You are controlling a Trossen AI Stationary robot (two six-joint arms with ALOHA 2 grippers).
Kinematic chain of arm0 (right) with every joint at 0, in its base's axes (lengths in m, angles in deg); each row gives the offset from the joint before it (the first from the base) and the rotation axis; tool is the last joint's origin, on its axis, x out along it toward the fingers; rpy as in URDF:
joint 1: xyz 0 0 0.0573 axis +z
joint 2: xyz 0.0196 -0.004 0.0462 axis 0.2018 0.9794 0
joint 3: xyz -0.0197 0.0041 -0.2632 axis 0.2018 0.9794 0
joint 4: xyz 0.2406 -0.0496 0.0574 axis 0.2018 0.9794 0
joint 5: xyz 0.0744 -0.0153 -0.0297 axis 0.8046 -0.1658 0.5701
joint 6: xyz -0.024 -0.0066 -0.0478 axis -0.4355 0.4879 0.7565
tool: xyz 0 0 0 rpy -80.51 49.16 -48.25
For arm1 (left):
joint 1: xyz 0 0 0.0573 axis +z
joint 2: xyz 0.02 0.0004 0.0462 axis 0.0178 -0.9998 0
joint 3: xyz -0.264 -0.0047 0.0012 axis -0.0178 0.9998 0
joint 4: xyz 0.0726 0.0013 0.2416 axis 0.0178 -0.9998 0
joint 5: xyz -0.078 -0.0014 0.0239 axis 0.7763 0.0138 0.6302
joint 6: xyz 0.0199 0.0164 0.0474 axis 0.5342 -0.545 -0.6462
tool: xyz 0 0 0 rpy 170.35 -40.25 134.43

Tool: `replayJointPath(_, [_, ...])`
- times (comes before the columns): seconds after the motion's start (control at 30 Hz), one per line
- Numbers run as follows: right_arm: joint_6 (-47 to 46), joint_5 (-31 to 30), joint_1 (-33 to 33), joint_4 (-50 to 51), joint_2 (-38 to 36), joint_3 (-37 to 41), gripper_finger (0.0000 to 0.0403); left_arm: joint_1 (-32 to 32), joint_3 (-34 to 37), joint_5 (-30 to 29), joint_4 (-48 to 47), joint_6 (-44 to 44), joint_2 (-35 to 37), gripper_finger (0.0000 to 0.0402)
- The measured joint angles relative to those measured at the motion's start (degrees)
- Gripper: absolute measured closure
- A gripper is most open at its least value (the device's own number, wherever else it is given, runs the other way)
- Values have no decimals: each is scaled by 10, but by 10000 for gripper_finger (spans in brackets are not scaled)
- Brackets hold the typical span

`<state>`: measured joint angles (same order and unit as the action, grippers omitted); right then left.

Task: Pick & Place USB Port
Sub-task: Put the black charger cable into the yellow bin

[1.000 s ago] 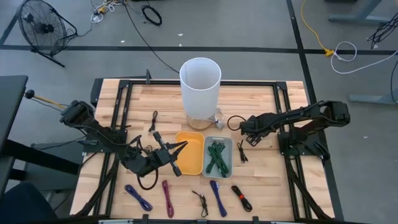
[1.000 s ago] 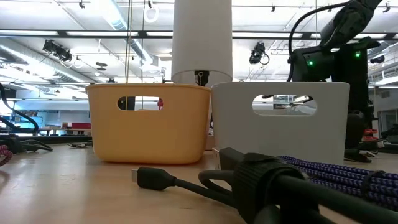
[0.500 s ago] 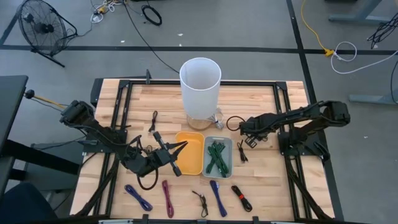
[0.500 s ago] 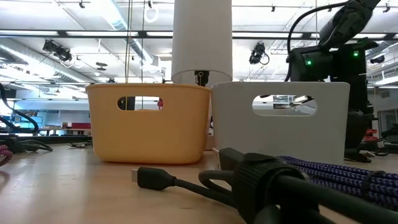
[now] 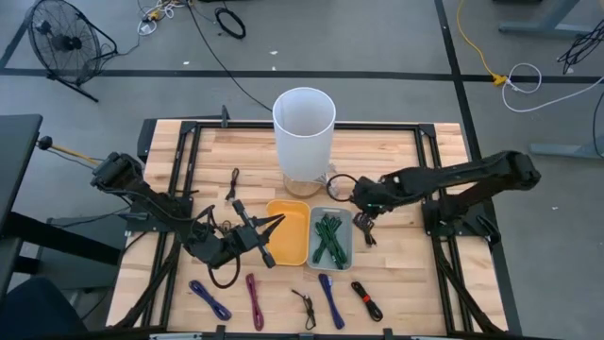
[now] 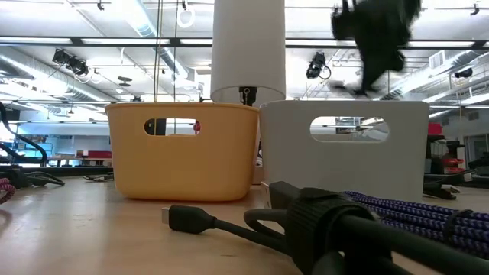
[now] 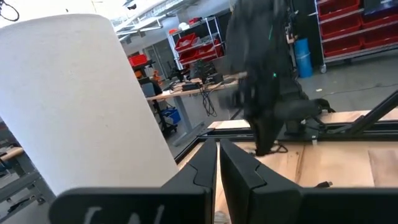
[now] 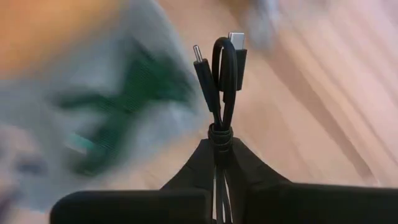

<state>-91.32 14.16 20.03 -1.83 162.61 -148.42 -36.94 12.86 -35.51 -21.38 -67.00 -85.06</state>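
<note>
My right gripper (image 5: 361, 202) hangs just right of the grey bin (image 5: 347, 253) and is shut on a black, tied USB cable bundle (image 8: 219, 87). Its two plugs (image 8: 237, 42) stick out past the fingertips. The low view shows this gripper (image 6: 373, 38) blurred above the grey bin (image 6: 344, 164). The grey bin holds green cables (image 5: 328, 236). The yellow bin (image 5: 288, 247) stands left of it. My left gripper (image 5: 275, 225) is shut and holds nothing, by the yellow bin's left rim. My right gripper pinches the cable bundle between its two fingers, right behind the tie (image 8: 219, 133) around its middle. The fingers lie along the bundle, which points forward out of them with the plugs at the free end. The bundle is lifted clear of the table.
A tall white cylinder (image 5: 304, 132) stands behind the bins, with a black cable loop (image 5: 342, 185) beside it. Another black cable (image 5: 369, 236) lies right of the grey bin. Several coloured cable bundles (image 5: 328, 298) lie along the near edge, and black cables (image 5: 234, 194) lie at the left.
My right gripper has shut on the black cable bundle, lifted it off the table and carried it toward the table's left, up to the grey bin.
</note>
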Motion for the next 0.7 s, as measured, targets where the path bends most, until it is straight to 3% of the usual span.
replayJointPath(0.13, [17, -49, 68, -103, -18, -43, 392, 0, 0, 28, 0, 14, 0, 376])
replayJointPath(0.5, [217, -133, 214, -495, 13, -46, 393, 1, 0, 260, 1, 39, 0, 376])
replayJointPath(0.7, [276, -148, 244, -582, 70, -46, 393, 4, 0, 282, 21, 91, 0, 376])
